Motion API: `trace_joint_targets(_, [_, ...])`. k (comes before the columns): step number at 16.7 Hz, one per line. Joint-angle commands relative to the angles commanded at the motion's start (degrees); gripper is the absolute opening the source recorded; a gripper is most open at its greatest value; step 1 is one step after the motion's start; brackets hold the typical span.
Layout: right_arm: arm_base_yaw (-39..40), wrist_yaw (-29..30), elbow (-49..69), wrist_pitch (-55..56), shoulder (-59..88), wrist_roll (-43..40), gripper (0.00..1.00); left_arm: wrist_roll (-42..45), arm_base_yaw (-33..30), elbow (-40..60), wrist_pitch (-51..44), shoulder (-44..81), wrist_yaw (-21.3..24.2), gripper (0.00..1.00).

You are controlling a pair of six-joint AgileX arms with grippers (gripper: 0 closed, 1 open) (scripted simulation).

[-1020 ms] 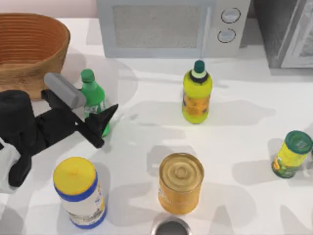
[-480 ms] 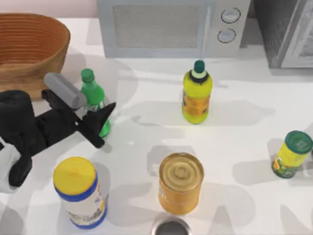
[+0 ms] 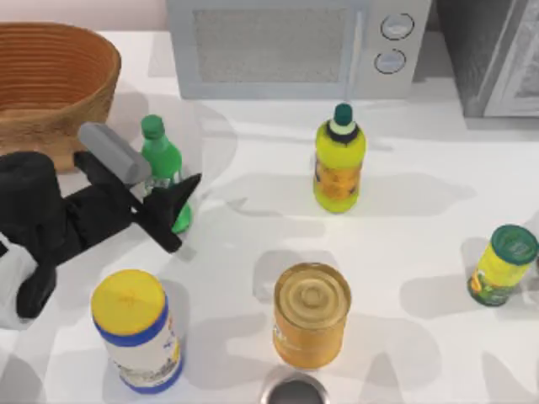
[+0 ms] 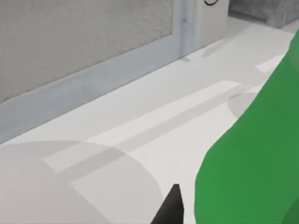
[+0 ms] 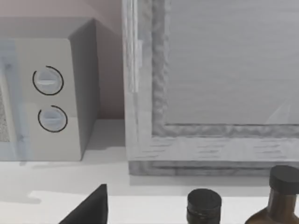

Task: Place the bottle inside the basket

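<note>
Top view shows the left claw (image 3: 173,204) low over the worktop (image 3: 253,227) at its left side, its two dark fingers set on either side of the bottle's (image 3: 164,172) lower body. The bottle stands upright between them, cap up, and the fingers look closed against its label zone, so the claw appears to be gripping the bottle, though contact on the far side is hidden by the bottle itself. In the left wrist view the bottle (image 4: 252,158) sits right next to one dark fingertip (image 4: 170,207), which fits a hold at the body.

The bottle looks like thin plastic: probably light, smooth and a little slippery, with walls that could give under a hard squeeze. Its straight lower body, where the claw sits now, seems the best place to hold; the tapering shoulder and narrow neck above the fingers would let it slide.

Beyond the claw's arm, toward the far left corner, sits the basket (image 3: 50,88), near but apart from the bottle. The bottle would need lifting above the rim before going in.

The right claw (image 5: 91,207) is out of the top view, well away from the microwave (image 5: 51,98).
</note>
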Motion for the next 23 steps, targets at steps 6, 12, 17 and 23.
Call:
trace_joint_targets(6, [0.0,0.0,0.0,0.0,0.0,0.0,1.00,0.4,-2.6,8.4,-14.6,-11.2,-3.8,0.00])
trace_joint_targets(12, [0.0,0.0,0.0,0.0,0.0,0.0,1.00,-2.4,2.8,21.9,-39.3,-24.7,-14.7,0.00])
trace_joint_targets(17, [0.0,0.0,0.0,0.0,0.0,0.0,1.00,-5.9,11.0,30.4,-56.8,-31.2,-25.6,0.00])
trace_joint_targets(23, [0.0,0.0,0.0,0.0,0.0,0.0,1.00,-7.3,15.2,32.7,-62.7,-33.0,-30.3,0.00])
